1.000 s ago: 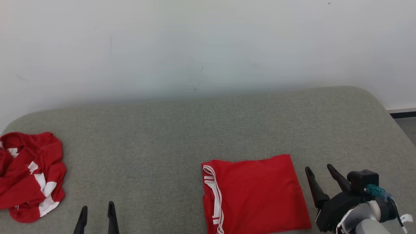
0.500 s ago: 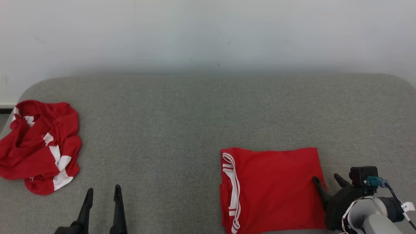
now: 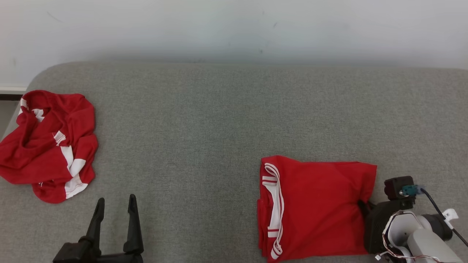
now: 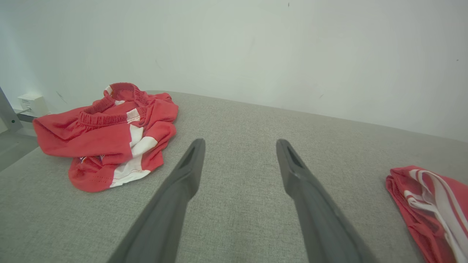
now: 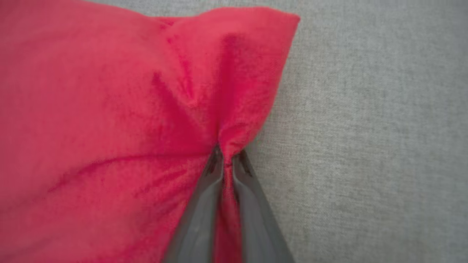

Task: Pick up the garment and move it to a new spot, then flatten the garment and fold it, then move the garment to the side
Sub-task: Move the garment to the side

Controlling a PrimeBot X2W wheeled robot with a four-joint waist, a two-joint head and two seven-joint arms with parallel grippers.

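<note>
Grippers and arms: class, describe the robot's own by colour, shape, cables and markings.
Left gripper: two long, dark, tapering fingers on a black base. Right gripper: same fingers, black body, pale grey-white wrist, teal plug with black cable, white tag.

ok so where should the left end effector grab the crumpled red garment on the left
Probably the gathered elastic waistband on top of the crumpled garment: it stands up as a thick ridge, easy to pinch. Come from above, on the side nearest the open left end effector, since the rest lies flatter on the cushion.
</note>
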